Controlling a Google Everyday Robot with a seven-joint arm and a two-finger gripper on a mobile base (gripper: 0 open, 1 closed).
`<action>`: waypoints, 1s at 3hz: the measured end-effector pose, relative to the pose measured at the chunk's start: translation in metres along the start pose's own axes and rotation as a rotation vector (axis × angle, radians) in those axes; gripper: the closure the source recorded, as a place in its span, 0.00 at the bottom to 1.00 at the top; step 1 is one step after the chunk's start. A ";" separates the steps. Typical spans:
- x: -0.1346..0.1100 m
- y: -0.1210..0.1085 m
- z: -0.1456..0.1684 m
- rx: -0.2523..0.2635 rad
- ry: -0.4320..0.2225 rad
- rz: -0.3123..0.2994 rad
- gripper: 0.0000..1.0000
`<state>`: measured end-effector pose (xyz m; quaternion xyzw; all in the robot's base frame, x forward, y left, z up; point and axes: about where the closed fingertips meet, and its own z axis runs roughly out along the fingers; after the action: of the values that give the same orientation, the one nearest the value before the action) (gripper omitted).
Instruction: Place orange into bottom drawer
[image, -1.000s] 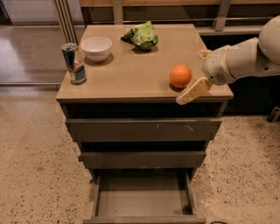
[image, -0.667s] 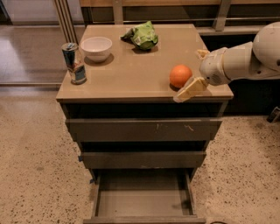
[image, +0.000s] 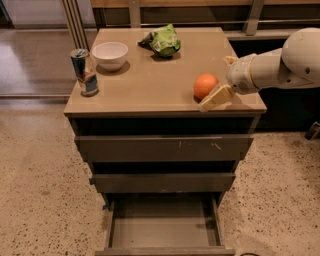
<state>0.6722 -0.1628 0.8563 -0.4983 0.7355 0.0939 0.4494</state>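
Observation:
The orange (image: 205, 85) sits on the cabinet top (image: 160, 75) near its front right corner. My gripper (image: 216, 87) comes in from the right on a white arm and is around the orange: one cream finger (image: 216, 97) lies along its front right side, the other shows just behind it at the right. The orange rests on the top, not lifted. The bottom drawer (image: 162, 225) is pulled out below, and its grey tray looks bare inside.
A white bowl (image: 110, 54) and a drink can (image: 85, 72) stand at the top's left. A green snack bag (image: 162, 41) lies at the back middle. Two scuffed shut drawers (image: 165, 149) sit above the bottom one. Speckled floor surrounds the cabinet.
The gripper has slid a little to the left along the cabinet top, closer around the orange. The orange and the drawer have not moved.

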 end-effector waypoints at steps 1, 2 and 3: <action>0.005 -0.010 0.007 0.006 0.006 0.016 0.00; 0.006 -0.011 0.007 0.007 0.006 0.017 0.15; 0.006 -0.011 0.007 0.007 0.006 0.017 0.38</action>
<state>0.6850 -0.1677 0.8511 -0.4906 0.7416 0.0936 0.4479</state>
